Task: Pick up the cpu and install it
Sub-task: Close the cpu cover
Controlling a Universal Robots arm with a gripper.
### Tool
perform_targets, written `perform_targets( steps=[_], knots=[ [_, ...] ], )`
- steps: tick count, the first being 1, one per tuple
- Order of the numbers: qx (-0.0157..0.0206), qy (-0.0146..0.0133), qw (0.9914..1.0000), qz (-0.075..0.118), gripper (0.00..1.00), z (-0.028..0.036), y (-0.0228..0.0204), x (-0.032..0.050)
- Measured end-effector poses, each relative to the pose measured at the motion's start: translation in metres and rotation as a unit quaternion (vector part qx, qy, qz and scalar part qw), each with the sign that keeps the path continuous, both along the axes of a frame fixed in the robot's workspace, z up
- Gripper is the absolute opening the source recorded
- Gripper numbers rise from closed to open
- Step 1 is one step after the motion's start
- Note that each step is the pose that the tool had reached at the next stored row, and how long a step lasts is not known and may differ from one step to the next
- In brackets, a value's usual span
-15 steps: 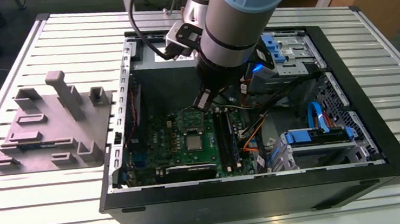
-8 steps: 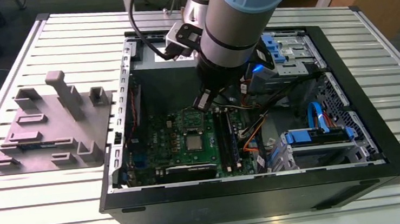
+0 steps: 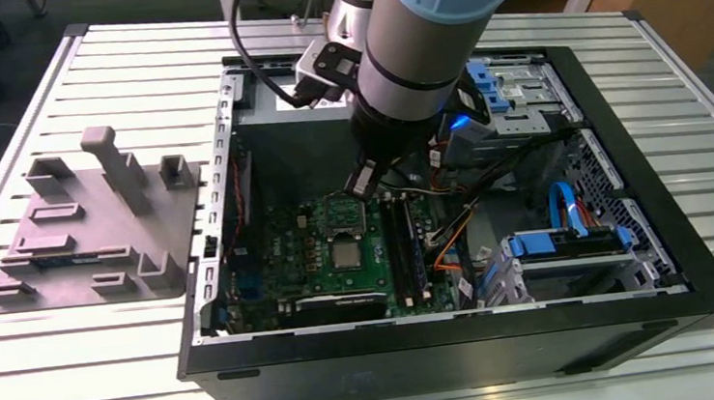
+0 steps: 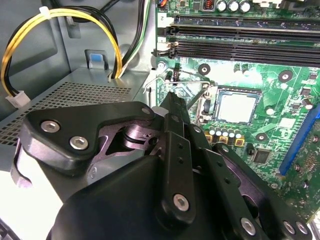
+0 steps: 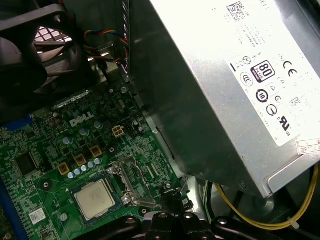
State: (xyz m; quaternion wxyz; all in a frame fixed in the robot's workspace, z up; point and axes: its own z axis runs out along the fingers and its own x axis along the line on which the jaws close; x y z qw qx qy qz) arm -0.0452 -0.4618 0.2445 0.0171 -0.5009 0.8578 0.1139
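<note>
At the exterior view's left a grey holder with upright pegs lies on the slatted table, close beside the open case in the middle. Inside the case the green board lies flat. The cpu sits level in its socket on the board, silver top up and uncovered. The socket's metal frame is swung off it, on its far side. The arm comes down from the far side into the case. Its gripper hangs over the board beyond that frame, farther off than the cpu and a little toward the exterior view's right. It is near the cpu but apart from it. In the first wrist view the gripper has its fingers drawn together with nothing between them, and the tip is just beside the frame. The cpu lies on the other side of that frame. Whether the tip touches the board I cannot tell. The second wrist view shows the same narrow closed tip of the gripper, with the cpu beyond it. The grey power supply stands close by the gripper on the far side. Right of the cpu run the long black slots, then loose cables. A drive cage with blue parts stands at the exterior view's right.
</note>
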Motion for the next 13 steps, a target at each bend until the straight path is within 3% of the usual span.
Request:
perform_targets(
  steps=[5,13],
  knots=[
    [0.0000,0.0000,1.00000,0.001,0.10,0.0000,-0.0030,-0.0002],
    [-0.0001,0.0000,1.00000,0.002,0.10,0.0001,-0.0118,-0.0007]
  ],
)
